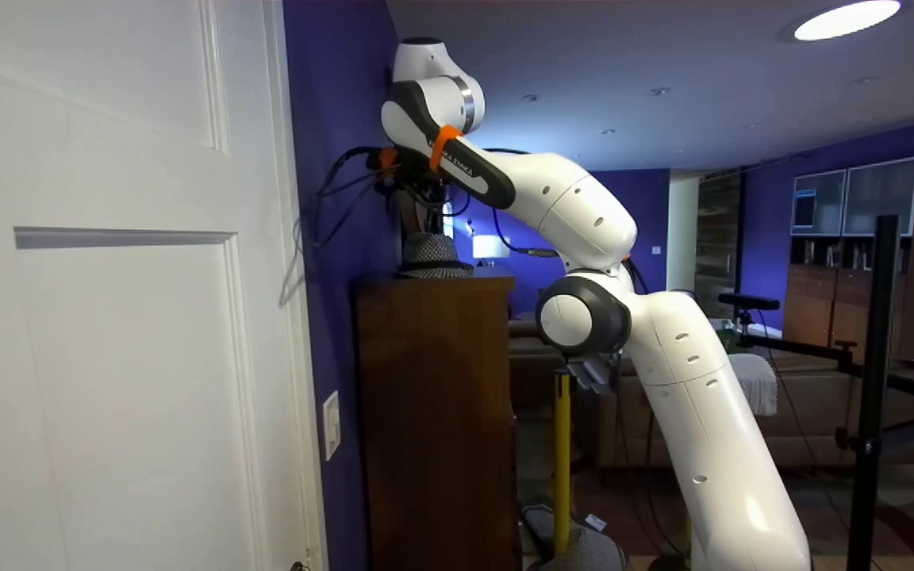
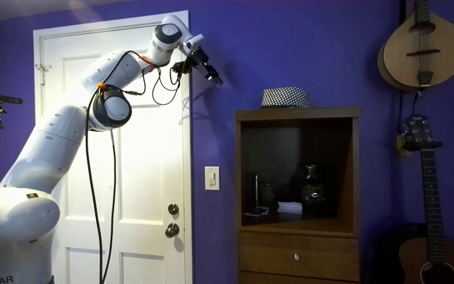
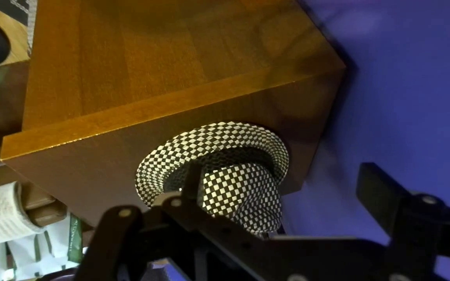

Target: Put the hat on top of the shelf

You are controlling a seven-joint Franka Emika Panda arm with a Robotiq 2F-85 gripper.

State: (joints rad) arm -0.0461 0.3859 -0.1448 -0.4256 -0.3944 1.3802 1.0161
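The hat is black-and-white checked with a dark band. It sits upright, brim down, on the flat top of the brown wooden shelf in both exterior views: hat point(image 1: 430, 250), shelf point(image 1: 435, 396), hat point(image 2: 286, 97), shelf point(image 2: 298, 113). The wrist view shows the hat point(image 3: 236, 191) on the shelf point(image 3: 170, 58), its near part hidden behind one finger. My gripper point(image 2: 216, 81) is up and to the left of the hat, apart from it. In the wrist view the fingers of the gripper point(image 3: 281, 181) are wide apart with nothing held between them.
The purple wall point(image 2: 227, 138) runs close behind the shelf. A white door point(image 2: 140, 197) stands beside it. A mandolin point(image 2: 424, 51) and a guitar point(image 2: 436, 252) are on the shelf's far side. A yellow post point(image 1: 562, 460) and a black camera stand point(image 1: 873, 396) are near the arm.
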